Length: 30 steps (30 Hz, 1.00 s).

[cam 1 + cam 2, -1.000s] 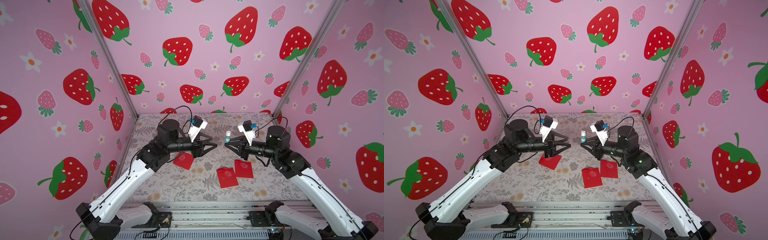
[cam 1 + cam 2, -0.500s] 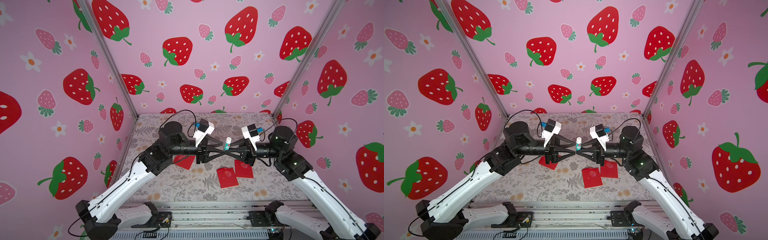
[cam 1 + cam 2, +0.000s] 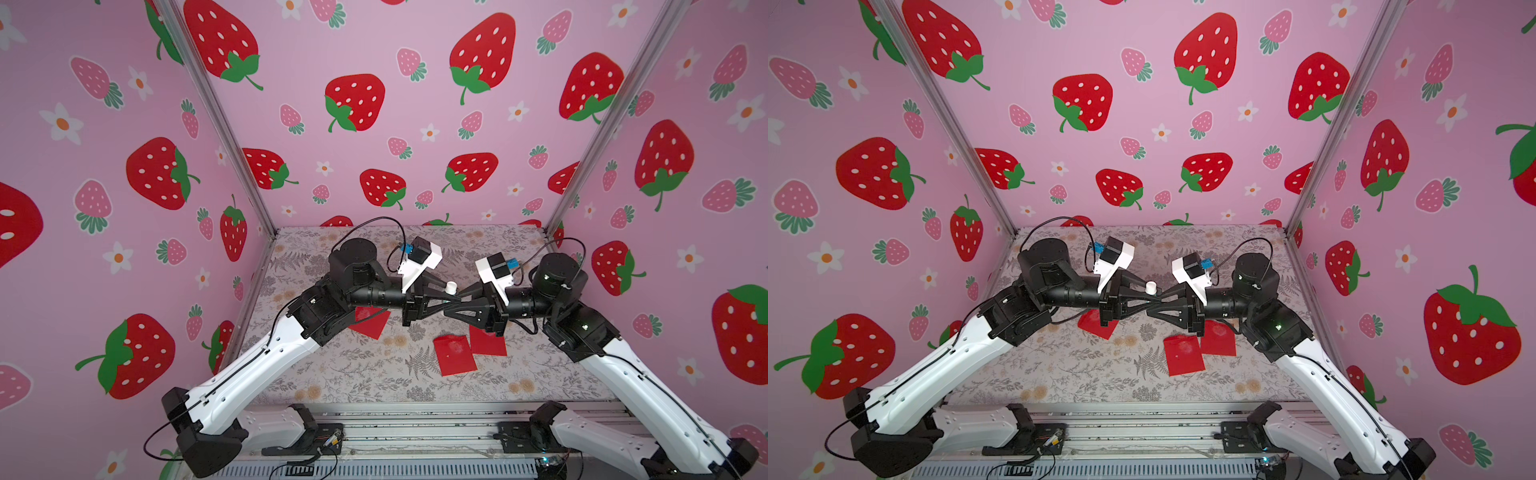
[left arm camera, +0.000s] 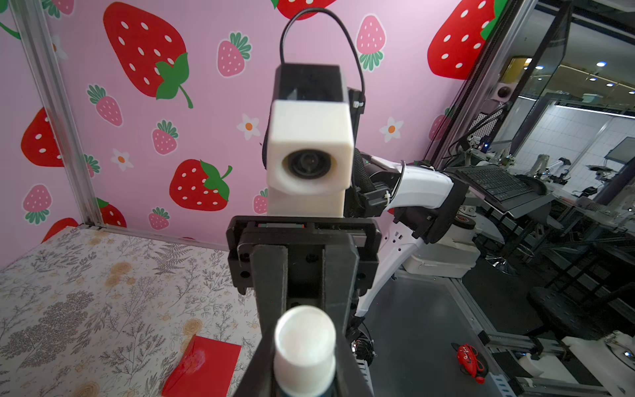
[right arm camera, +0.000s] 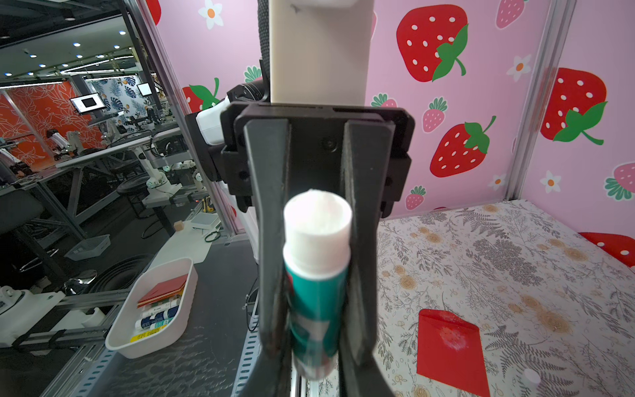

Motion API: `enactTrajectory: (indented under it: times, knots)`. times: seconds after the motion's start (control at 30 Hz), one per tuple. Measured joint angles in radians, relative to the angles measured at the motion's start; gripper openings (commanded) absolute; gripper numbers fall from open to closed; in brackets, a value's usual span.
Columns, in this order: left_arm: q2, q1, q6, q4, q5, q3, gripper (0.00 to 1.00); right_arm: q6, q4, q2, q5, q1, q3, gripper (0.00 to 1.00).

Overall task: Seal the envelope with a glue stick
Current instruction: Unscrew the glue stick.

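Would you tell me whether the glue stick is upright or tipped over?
Upright: in a top view the glue stick stands white cap uppermost, clamped in the right gripper.

Inventory of surroundings, placed from the floral mat (image 3: 374, 382):
- Floral mat: grey fern and tan blossom print, lying flat
- Pink strawberry walls (image 3: 374, 50): rising from the mat's far edge and both side edges; red and pink berries, white flowers
- Two aluminium posts (image 3: 220, 124) (image 3: 602, 124): standing at the mat's two far corners
- Slotted metal rail (image 3: 415, 428): along the mat's near edge
- White tray (image 5: 147, 349): off the mat, on a dark surface; holds small tubes and a flat red stack
- Keyboard (image 4: 494, 182): well beyond the mat, on a desk
- Small red item (image 4: 469, 361): off the mat; kind unclear
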State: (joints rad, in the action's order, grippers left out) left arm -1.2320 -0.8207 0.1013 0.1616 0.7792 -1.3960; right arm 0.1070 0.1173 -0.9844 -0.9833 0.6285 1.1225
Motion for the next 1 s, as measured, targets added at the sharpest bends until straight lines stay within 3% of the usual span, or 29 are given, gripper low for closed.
enactTrajectory:
  times: [0.13,0.27,0.4,0.77,1.0]
  knots:
    - [0.000,-0.003,-0.005,-0.001,-0.001,0.000,0.17,-0.002,0.005,0.006,0.016,0.002,0.000,0.00]
    - [0.001,-0.006,-0.011,-0.006,-0.002,0.000,0.07,-0.002,0.007,0.016,0.037,0.006,0.000,0.06]
    - [0.004,-0.016,-0.005,-0.024,-0.024,0.000,0.00,0.002,-0.002,0.033,0.072,0.009,-0.006,0.31]
    - [0.069,-0.055,0.195,-0.241,-0.236,0.012,0.00,0.098,-0.229,0.115,0.371,0.010,-0.026,0.81]
    - [0.085,-0.057,0.355,-0.415,-0.371,0.011,0.00,0.127,-0.407,0.047,0.456,0.011,0.005,0.76]
